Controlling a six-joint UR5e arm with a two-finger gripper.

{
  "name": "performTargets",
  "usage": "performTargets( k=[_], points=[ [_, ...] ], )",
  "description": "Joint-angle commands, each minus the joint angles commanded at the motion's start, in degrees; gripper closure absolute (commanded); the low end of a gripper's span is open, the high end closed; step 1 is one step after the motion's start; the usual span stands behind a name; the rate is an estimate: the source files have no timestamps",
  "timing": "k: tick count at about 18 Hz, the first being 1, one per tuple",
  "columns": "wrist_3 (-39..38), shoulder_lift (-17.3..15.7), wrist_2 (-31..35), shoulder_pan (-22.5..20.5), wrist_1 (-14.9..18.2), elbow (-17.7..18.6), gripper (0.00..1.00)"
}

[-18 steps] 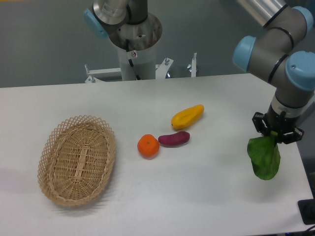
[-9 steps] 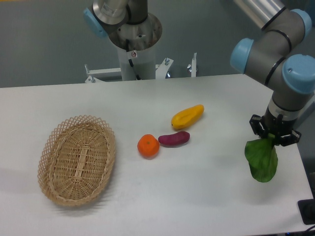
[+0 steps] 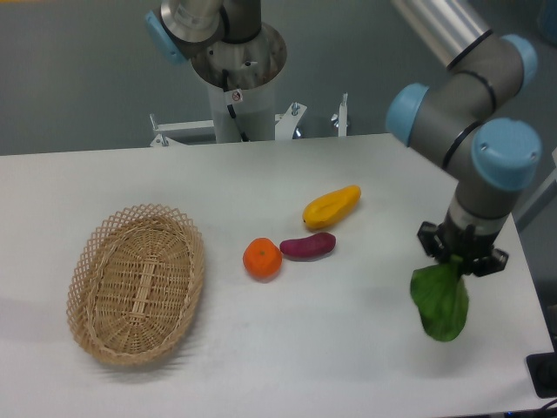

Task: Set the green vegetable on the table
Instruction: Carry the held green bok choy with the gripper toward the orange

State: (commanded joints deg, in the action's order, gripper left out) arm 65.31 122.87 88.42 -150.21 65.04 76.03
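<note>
The green vegetable (image 3: 441, 302), a broad dark green leaf, hangs from my gripper (image 3: 458, 259) over the right side of the white table (image 3: 348, 340). The gripper is shut on the leaf's upper end, and the pale stem end is hidden between the fingers. The leaf's lower tip hangs close above the tabletop; I cannot tell whether it touches.
A yellow vegetable (image 3: 332, 205), a purple eggplant-like piece (image 3: 307, 246) and an orange fruit (image 3: 262, 259) lie near the table's middle. An oval wicker basket (image 3: 137, 280) sits at the left. The table's right edge runs close beside the gripper. The robot's base (image 3: 237, 83) stands behind.
The arm has carried the green vegetable leftward and slightly lower, away from the table's right edge. Nothing else has moved.
</note>
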Motion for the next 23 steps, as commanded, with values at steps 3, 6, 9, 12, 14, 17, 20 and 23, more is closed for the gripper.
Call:
performTargets(
  k=[3, 6, 9, 12, 14, 17, 20, 23],
  points=[
    [-3.2, 0.9, -0.3, 2.5, -1.0, -0.1, 1.00],
    [-7.3, 2.0, -0.4, 4.9, -3.5, -0.1, 1.00],
    [-10.7, 2.9, -0.6, 7.3, -4.0, 0.0, 1.00],
    [-12.6, 3.6, -0.7, 9.4, -4.1, 0.0, 1.00],
    [-13.9, 3.9, -0.8, 11.2, -4.2, 0.4, 1.00],
    [-16.0, 4.7, -0.7, 13.7, -6.8, 1.1, 1.00],
    [-16.2, 4.8, -0.7, 15.6, -7.7, 2.1, 0.90],
    [-16.0, 3.7, -0.7, 16.2, -7.8, 3.5, 0.75]
  ],
)
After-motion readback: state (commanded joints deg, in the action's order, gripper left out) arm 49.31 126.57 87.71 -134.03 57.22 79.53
